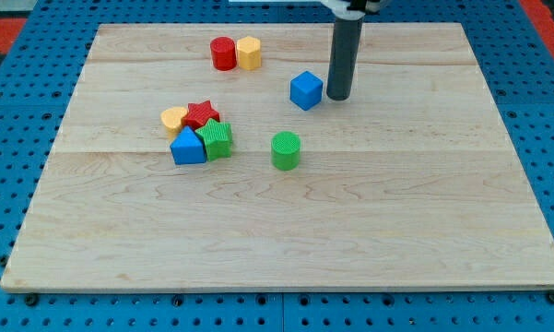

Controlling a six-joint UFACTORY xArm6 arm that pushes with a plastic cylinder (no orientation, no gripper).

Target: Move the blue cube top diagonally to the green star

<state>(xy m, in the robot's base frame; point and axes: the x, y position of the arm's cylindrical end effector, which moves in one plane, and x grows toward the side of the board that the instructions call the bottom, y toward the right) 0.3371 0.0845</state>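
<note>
Blue is the colour that matters here: the blue cube (306, 90) sits in the upper middle of the wooden board (286, 240), and my tip (337, 96) stands just beside it at its three o'clock, very close or barely touching; I cannot tell which. There is no gripper on this arm, only the dark rod, so nothing opens, closes or grips. The green star (217, 138) lies well apart from the cube, toward its eight o'clock, packed into a cluster with a red star (201, 113) at its eleven o'clock, a yellow heart-like block (174, 117) beyond that, and a blue triangular block (188, 148) touching it at nine o'clock. A green cylinder (286, 150) stands alone at the star's three o'clock, and a red cylinder (223, 53) and a yellow block (249, 53) sit together near the view's top. I judge the step in hand to be the start of the push: the tip is set on the cube's far side from the star. The next move calls for driving the cube toward nine o'clock, bearing slightly down, and stopping it at about the star's one o'clock, short of the red star and above the green cylinder.
</note>
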